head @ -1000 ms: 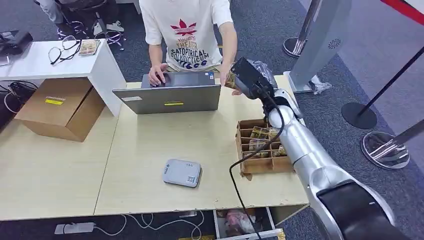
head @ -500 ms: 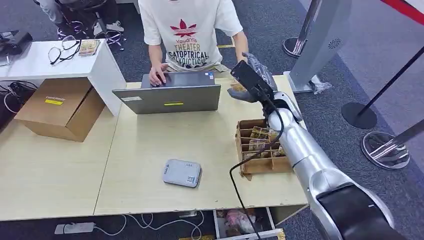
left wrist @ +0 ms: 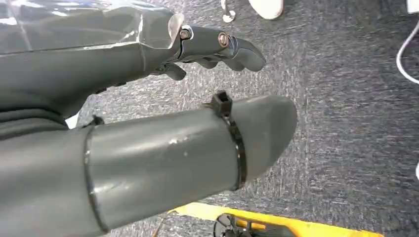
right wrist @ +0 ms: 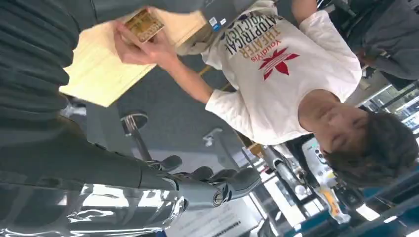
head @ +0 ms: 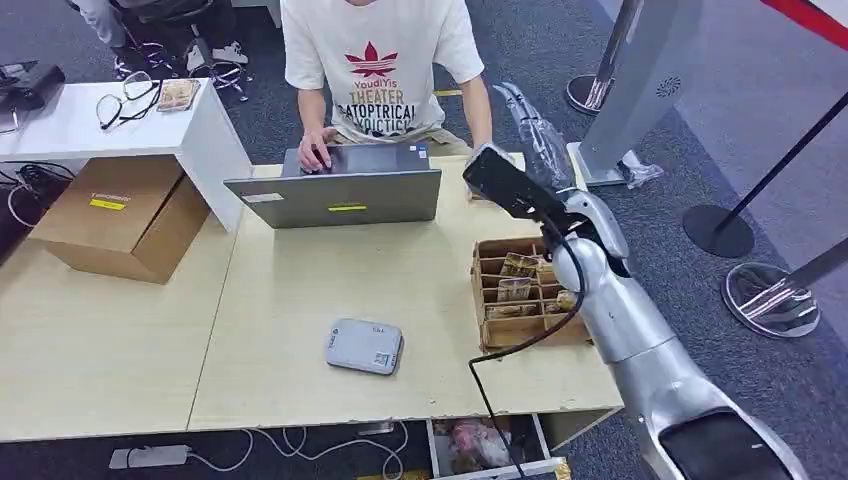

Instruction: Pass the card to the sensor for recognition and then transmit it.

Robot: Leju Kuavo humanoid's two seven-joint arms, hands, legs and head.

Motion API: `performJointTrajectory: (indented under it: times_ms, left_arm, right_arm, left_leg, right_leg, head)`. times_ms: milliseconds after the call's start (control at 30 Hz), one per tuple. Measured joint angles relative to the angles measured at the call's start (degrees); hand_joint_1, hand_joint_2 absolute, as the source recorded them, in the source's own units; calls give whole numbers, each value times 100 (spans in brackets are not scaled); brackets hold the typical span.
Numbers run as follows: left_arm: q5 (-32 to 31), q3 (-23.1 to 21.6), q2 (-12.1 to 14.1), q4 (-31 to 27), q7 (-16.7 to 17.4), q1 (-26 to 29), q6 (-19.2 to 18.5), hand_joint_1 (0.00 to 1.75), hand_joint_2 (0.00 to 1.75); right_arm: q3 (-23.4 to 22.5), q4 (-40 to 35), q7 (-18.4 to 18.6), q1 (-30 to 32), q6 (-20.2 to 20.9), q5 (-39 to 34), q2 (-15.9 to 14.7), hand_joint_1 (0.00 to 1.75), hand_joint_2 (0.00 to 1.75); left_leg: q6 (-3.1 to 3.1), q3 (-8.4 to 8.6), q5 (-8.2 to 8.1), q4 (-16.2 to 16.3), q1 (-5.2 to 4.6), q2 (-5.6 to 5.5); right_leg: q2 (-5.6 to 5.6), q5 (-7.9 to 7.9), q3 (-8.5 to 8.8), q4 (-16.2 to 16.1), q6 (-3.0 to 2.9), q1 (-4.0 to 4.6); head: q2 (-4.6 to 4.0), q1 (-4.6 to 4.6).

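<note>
Card (right wrist: 143,25): small, brown-and-gold printed face, pinched in the person's hand (right wrist: 143,47) above the far right corner of the table (head: 300,290), as the right wrist view shows. The robot holds no part of it.

Right hand (right wrist: 197,185): raised over the table's far right corner, at about 1 o'clock from the table's middle in the head view; fingers (right wrist: 242,178) spread and extended, nothing between them. A clear plastic cover wraps the hand.

Left hand (left wrist: 163,113): hanging over grey carpet; thumb (left wrist: 207,148) and dark fingers apart, holding nothing.

Sensor (head: 364,346): 1 flat grey reader, lying on the table near its front edge, at about 6 o'clock from the laptop (head: 340,193).

Card box (head: 520,295): 1 brown cardboard tray with dividers, cards standing in its compartments, at 3 o'clock from the sensor, beside the right arm.

Person (head: 385,70): seated behind the laptop at 12 o'clock, white printed T-shirt, other hand on the laptop.

Cardboard carton (head: 125,215): 1, on the left table at 9 o'clock.

White side table (head: 90,125): bears 1 pair of glasses (head: 125,100).
</note>
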Motion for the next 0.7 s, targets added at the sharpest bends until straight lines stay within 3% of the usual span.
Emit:
performJointTrajectory:
  times_ms: [133,200,233,300,533,633,700]
  left_arm:
    - [11,142,-39,0,76,11,-2,0,0]
    - [24,194,-50,0,103,12,-2,0,0]
    - [28,214,-52,0,107,14,-2,0,0]
    - [37,236,-61,0,107,15,-2,0,0]
    - [149,367,-85,0,105,46,-5,0,0]
    - [186,396,-90,0,98,70,-7,0,0]
    - [208,428,-98,0,83,88,-7,0,0]
  right_arm:
    - [83,-486,70,359,-22,270,-192,93,175]
    - [103,-623,90,514,-31,332,-269,119,175]
    - [114,-693,90,570,-35,347,-306,113,175]
    - [135,-780,101,643,-35,393,-371,73,175]
    - [190,-893,223,987,-46,542,-688,86,175]
    - [190,-907,293,1156,-105,618,-845,70,175]
    - [184,-935,343,1286,-155,662,-953,84,175]
  left_leg:
    - [0,0,0,0,0,0]
    - [0,-1,0,0,0,-1]
    - [0,-1,0,0,0,-1]
    - [0,0,0,0,0,0]
    - [0,-1,0,0,0,-1]
    - [2,-1,-2,0,-1,0]
    - [2,-1,-2,0,-1,-1]
  right_leg:
    - [0,0,0,0,0,0]
    - [-1,0,0,0,0,0]
    - [-1,0,0,0,0,0]
    - [0,0,0,0,0,0]
    - [-2,0,0,-1,0,0]
    - [-1,0,0,-3,0,0]
    - [-1,0,-1,-4,1,-1]
  head:
    - [0,0]
    - [0,0]
    - [0,0]
    - [0,-2]
    - [0,0]
    - [0,0]
    - [0,0]
